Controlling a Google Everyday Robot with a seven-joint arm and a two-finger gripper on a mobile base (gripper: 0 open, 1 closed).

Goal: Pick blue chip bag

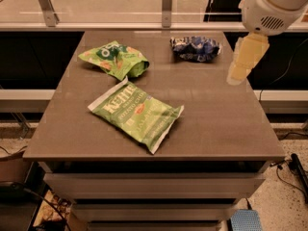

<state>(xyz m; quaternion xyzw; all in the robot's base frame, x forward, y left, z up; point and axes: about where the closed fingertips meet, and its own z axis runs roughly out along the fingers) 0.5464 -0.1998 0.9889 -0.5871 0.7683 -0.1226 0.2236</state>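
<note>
The blue chip bag, small, dark blue and wrinkly with white markings, lies at the far right of the brown table. My gripper, pale yellow under a white arm housing, hangs above the table's right edge, to the right of the bag and a little nearer than it. It is apart from the bag and holds nothing that I can see.
A large flat green Kettle bag lies in the middle of the table. A smaller green bag with orange marks lies at the far left. A glass railing with metal posts runs behind the table. Drawers sit below the tabletop.
</note>
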